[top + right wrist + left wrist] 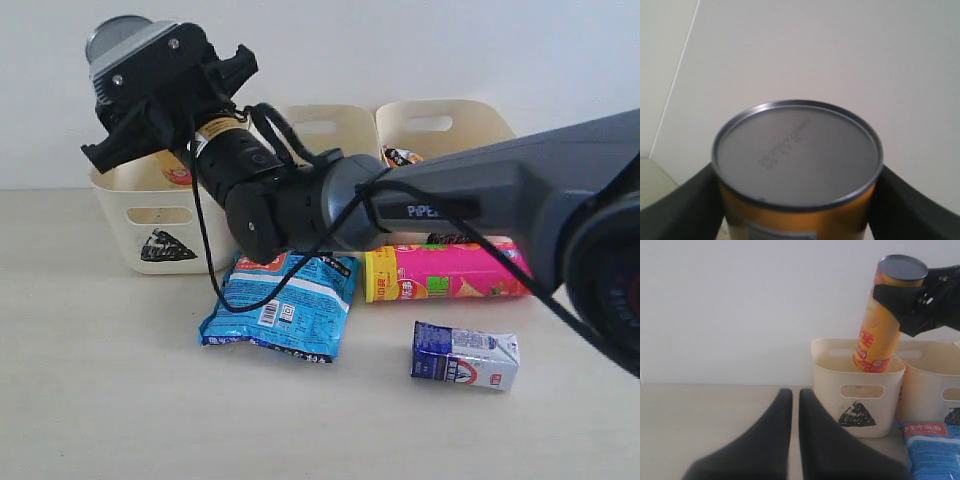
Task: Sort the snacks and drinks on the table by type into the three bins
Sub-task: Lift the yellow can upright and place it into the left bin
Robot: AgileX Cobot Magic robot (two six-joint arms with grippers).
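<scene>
The yellow-orange tube (pixel 880 320), lower end in the triangle bin (pixel 830 370), is grasped by the right hand (pixel 796 210); the left hand (pixel 795 395) is clenched.

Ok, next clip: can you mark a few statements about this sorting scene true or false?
1. The right gripper grips the yellow-orange tube, whose lower end is inside the triangle bin. True.
2. The pink tube stands upright. False: it lies on its side on the table.
3. The blue noodle packet is in a bin. False: it lies flat on the table.
4. The blue-and-white carton lies on the table. True.
</scene>
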